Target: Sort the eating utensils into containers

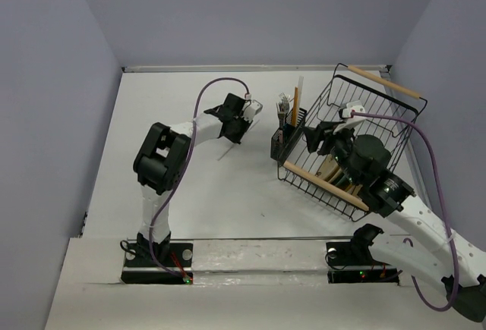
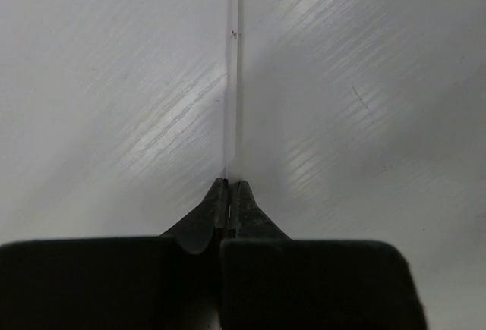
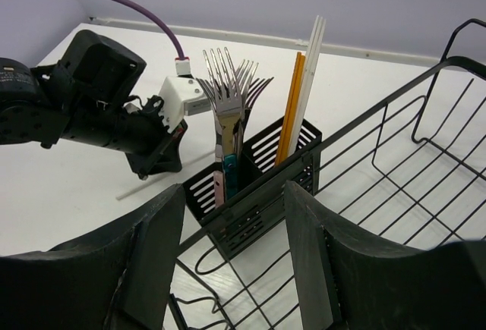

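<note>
- Cutlery holder (image 3: 254, 186), black and slotted, stands upright just beside the biggest item, a black wire rack (image 1: 395, 129) with wooden handles. The rack fills the 3 o'clock side of the white table (image 1: 190, 193), and the holder is at the rack's 9 o'clock wall. Cannot tell whether the two touch.
- Right gripper (image 3: 235, 224): over the rack at the holder's 4 o'clock, pointed at the holder. Jaws part open, nothing between them.
- Left gripper (image 2: 229, 190): low over the table at the holder's 9 o'clock, near it but apart. Jaws pinched together on the middle of a pale chopstick (image 2: 234, 80).
- Forks (image 3: 228, 91): a bunch standing in one compartment of the holder, silver tines up and fanned. Pink and teal handles show through the open top.
- Brown chopsticks (image 3: 290, 110) and white chopsticks (image 3: 310, 72): upright in the next compartment, at 3 o'clock of the forks in the right wrist view. They lean slightly toward 1 o'clock and stand taller than the forks.
- The pale chopstick runs straight out from the left fingertips toward 12 o'clock in the left wrist view, close to the table surface. Cannot tell whether its far end rests on the table.
</note>
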Controlling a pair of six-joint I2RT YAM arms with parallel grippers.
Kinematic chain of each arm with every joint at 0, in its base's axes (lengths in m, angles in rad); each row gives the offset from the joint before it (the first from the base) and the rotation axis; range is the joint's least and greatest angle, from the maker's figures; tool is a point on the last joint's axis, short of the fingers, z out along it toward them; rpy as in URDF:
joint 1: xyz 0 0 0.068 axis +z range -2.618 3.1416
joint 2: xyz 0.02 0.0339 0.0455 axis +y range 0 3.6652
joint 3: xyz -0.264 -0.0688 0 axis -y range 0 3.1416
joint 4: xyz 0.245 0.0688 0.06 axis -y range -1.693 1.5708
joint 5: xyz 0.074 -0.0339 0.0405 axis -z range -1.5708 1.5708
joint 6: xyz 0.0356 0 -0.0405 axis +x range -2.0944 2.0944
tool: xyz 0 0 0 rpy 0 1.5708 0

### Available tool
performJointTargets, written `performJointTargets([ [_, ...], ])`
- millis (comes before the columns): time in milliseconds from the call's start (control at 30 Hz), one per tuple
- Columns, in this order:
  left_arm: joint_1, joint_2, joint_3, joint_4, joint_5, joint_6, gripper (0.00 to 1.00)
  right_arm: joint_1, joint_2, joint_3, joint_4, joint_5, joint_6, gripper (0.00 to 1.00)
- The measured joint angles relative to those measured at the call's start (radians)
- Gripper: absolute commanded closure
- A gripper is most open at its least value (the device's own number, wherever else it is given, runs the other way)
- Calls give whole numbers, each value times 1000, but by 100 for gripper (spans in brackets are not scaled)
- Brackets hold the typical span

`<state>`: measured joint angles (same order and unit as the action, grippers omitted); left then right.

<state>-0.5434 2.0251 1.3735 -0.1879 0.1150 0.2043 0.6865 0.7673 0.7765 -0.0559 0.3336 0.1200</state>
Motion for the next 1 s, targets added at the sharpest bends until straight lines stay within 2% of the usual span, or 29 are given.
performJointTargets([
  [167,45,-42,-61,39,77,-4,100,0,-5,-2,-14,-19,1,37],
  [333,128,-161,-123,-28,169,-8,100,0,35,26,-58,-127,15,36],
  [533,193,-475,-109,-55,255,-26,100,-1,95,112,-81,-284,60,21],
  [567,192,-527,-103,-56,268,-27,100,-1,99,122,-80,-298,66,12],
  [633,189,-626,-93,-52,290,-30,100,-1,112,156,-78,-340,82,5],
  [800,185,-812,-81,-53,328,-37,100,-1,216,306,-57,-441,114,11],
  [1000,185,-931,-67,-65,351,-56,100,-1,470,529,77,-584,214,20],
])
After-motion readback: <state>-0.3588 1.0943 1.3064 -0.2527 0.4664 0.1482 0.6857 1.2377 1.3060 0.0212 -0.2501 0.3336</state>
